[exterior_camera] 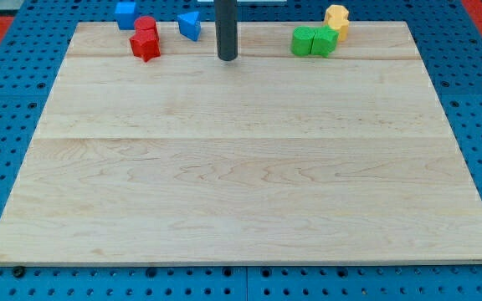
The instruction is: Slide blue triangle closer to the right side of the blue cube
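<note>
The blue triangle (190,25) was seen lying on the wooden board just to the view's left of the tip (227,58) and a little nearer the view's top, close to it but apart. One pointed corner was turned toward the view's bottom. The blue cube (125,14) was found farther off to the tip's left, at the board's top edge, well apart from the triangle.

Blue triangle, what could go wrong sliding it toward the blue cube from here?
1. The blue triangle and blue cube sit at the board's top edge; a push could slide either off.
2. The red blocks lie just below the cube and could get bumped.
3. My tip is to the triangle's right, slightly lower; an off-centre push may spin it.
</note>
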